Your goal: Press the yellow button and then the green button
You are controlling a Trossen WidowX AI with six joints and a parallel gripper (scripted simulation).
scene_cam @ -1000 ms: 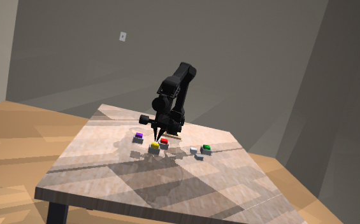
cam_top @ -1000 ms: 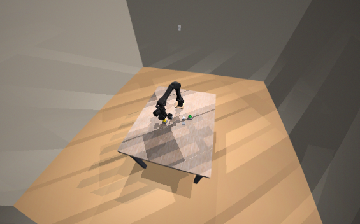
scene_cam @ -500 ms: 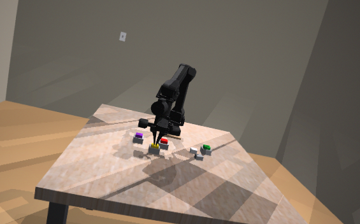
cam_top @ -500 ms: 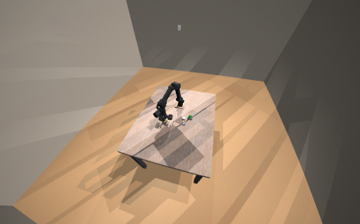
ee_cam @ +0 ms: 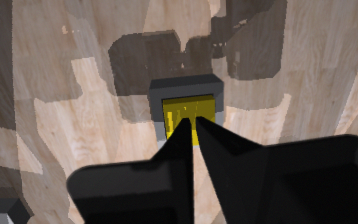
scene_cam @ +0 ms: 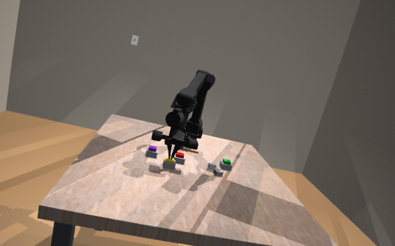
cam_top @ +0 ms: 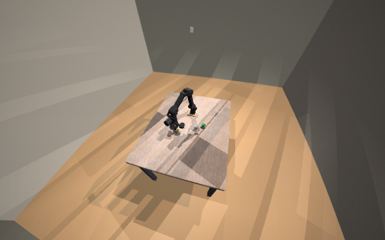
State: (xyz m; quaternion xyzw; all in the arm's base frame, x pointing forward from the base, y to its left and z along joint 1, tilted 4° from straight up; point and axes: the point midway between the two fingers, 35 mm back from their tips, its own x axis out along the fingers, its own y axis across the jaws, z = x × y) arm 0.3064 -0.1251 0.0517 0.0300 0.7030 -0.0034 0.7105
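Arm (scene_cam: 189, 101) bent downward, end effector (ee_cam: 192, 121) closed, empty

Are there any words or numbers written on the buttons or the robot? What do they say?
None: no words, numbers or signs can be read in any view.
The yellow button, green button, red button and purple button are plain colour.
The small plate on the wall is too small to read.

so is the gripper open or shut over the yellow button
Shut, holding nothing. In the wrist view the gripper fingers meet with only a thin slit between them, tips over the yellow button.
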